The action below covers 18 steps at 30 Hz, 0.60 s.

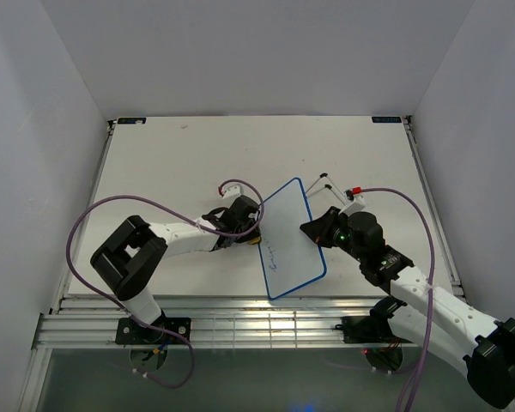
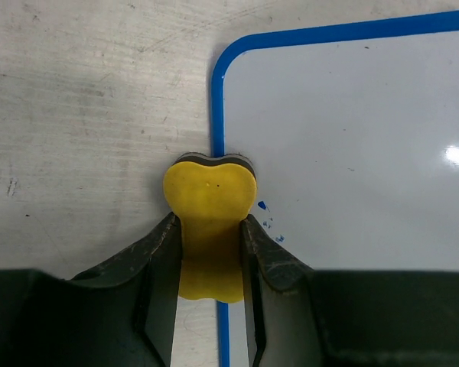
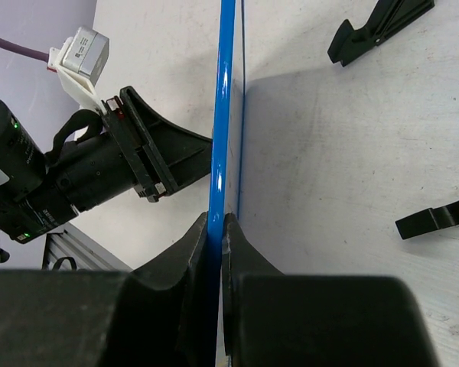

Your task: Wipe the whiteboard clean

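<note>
Left end effector (image 2: pixel 209 223) closed on yellow eraser (image 2: pixel 210 183), eraser set at left rim of whiteboard (image 1: pixel 292 245). Right end effector (image 3: pixel 216 225) clamped narrow on board's right blue rim (image 3: pixel 223 115). Board held mid-tabletop (image 1: pixel 172 154), between 2 arms, seemingly tilted. Step judged: wiping, start of stroke, with blue writing (image 1: pixel 275 256) unerased along left side. Next move calls for eraser swept rightward across marks while board is braced. Containers: none seen.

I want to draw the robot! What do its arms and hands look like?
The left arm and right arm are white tubes with chunky black joints. A purple cable loops along each. The left hand and right hand are black with two pointy fingers. Small green lights glow near the wrists.
</note>
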Motion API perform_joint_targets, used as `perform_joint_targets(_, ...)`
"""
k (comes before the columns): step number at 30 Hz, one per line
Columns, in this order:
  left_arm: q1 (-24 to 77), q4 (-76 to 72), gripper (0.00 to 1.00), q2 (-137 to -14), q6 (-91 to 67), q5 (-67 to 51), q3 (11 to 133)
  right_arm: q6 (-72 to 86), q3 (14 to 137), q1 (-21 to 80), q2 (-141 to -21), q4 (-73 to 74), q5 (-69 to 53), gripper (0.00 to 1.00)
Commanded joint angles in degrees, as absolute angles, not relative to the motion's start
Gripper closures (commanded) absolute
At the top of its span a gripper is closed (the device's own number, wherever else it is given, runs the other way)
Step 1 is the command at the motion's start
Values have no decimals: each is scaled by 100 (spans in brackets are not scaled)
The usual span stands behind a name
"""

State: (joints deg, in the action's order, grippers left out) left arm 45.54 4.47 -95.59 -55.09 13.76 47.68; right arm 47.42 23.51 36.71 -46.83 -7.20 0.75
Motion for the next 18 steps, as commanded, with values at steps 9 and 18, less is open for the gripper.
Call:
perform_joint_targets(9, 5423, -526, 100, -9643, -5493, -227, 4949, 5229, 2584, 3815, -4465, -2285, -729, 92)
perform_joint_targets(18, 5449, -1108, 100, -8860, -5283, -580, 4606, 5300, 2461, 3806, -4430, -2338, -747, 92)
